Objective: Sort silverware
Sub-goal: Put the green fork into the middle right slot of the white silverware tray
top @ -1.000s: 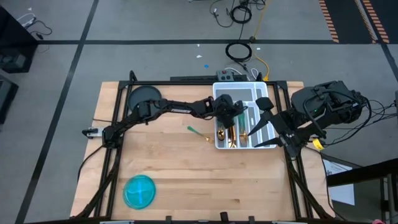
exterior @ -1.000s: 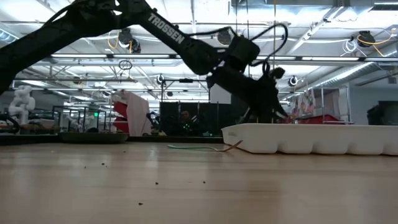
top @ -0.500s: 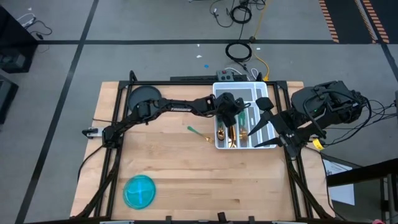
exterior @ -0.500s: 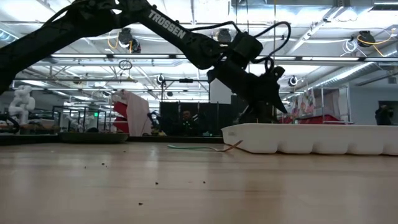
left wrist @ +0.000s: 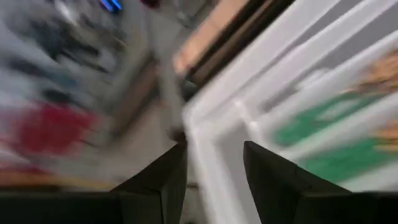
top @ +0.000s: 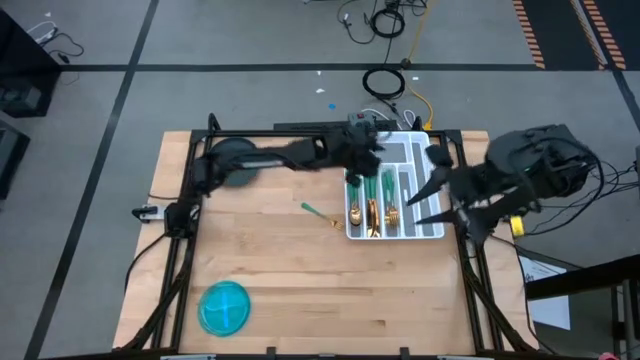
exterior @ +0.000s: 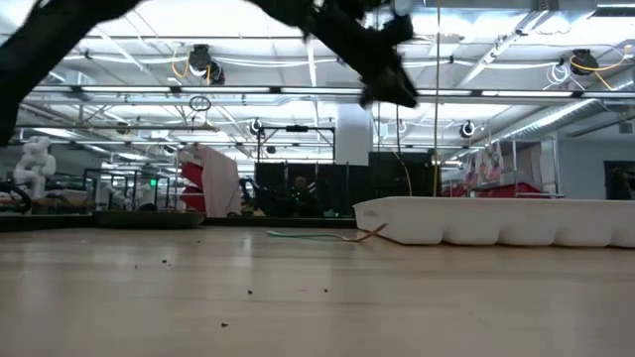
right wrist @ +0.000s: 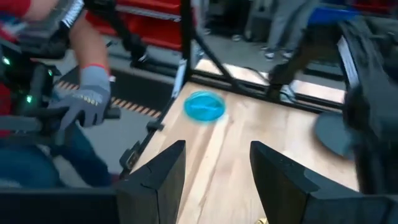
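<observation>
Several gold-headed, teal-handled silverware (top: 377,203), glossy white tray (top: 432,229), round bowl (top: 224,307)

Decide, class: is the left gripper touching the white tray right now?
Apart. In the low view the left gripper hangs well above the white tray, with open room background between them; its fingers are spread and empty.

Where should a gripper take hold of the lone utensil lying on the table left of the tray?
Probably mid-handle, coming from straight above: the utensil lies flat on the bare wood, apart from the white tray, its slim teal handle the longest exposed part, with room for fingers on either side.
</observation>
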`<state>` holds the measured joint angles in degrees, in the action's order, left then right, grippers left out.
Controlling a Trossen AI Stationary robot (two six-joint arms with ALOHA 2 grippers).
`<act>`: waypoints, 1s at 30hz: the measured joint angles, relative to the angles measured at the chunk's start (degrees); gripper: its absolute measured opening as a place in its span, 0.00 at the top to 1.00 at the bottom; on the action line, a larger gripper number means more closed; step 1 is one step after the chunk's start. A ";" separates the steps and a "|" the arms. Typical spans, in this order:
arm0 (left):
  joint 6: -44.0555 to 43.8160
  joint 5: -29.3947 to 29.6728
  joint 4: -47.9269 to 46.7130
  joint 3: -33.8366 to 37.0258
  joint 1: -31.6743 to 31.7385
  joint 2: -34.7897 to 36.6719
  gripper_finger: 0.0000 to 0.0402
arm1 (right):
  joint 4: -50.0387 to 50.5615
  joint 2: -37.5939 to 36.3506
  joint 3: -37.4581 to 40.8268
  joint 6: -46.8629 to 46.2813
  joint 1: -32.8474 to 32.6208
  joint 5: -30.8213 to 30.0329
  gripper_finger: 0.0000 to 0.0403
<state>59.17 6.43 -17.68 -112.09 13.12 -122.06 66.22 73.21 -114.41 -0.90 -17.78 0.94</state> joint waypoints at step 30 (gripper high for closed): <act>-34.63 -18.61 -9.69 36.99 2.61 19.93 0.59 | 14.00 -6.98 -0.02 -26.52 -9.75 -15.15 0.58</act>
<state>24.54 -12.19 -27.37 -75.10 15.73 -102.13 80.23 66.24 -114.43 -27.42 -27.53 -14.21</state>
